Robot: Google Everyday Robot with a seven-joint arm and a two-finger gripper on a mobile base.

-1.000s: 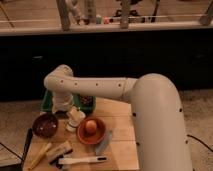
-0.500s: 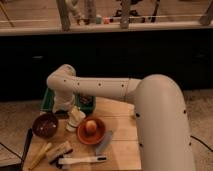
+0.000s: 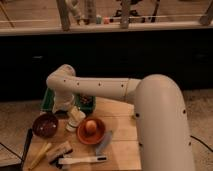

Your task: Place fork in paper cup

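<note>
The gripper (image 3: 69,110) hangs over the upright paper cup (image 3: 75,121), mouth up, between a brown bowl (image 3: 45,125) and an orange dish (image 3: 91,132); its hold cannot be told.

The paper cup (image 3: 75,120) is set on the surface (image 3: 122,150), between a bowl (image 3: 45,125) on its left and a dish (image 3: 91,134) on its right, just beside both. A round item (image 3: 90,127) is held in the dish. The pincer (image 3: 69,109) is positioned just above and behind the cup, seemingly touching it. A crate (image 3: 86,102) is seen behind them. Several utensils (image 3: 82,160) are laid along the front edge.
</note>
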